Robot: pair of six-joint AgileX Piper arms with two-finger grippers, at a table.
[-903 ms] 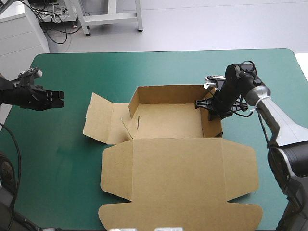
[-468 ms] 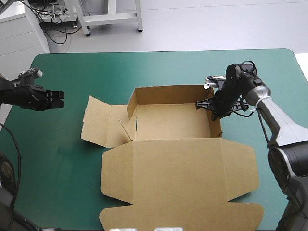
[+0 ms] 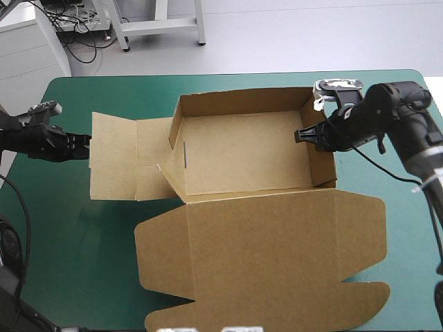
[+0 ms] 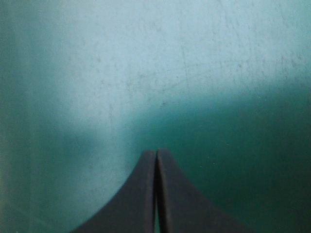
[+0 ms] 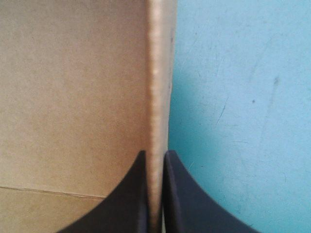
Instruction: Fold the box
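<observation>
The brown box [image 3: 242,159] is held up as an open tray over mid-table, its back and right walls raised, its left flaps spread flat and its wide lid [image 3: 263,263] flat toward the near edge. My right gripper [image 3: 304,135] is shut on the box's right wall; in the right wrist view the wall's edge [image 5: 156,97] runs up between the black fingers [image 5: 131,194]. My left gripper [image 3: 82,146] hovers shut near the table's left edge, just beside the box's left flap [image 3: 114,155]. Its wrist view shows only the teal-green cover [image 4: 146,73] ahead of the closed fingers [image 4: 141,194].
Bare teal-green cover [image 3: 83,263] lies at the near left, and a strip of it runs along the far edge [image 3: 124,90]. The lid reaches close to the table's near edge.
The box has risen and shifted toward the far edge with my right gripper, looking larger; its left flap has swung out flat toward my left gripper. The left arm barely moved.
</observation>
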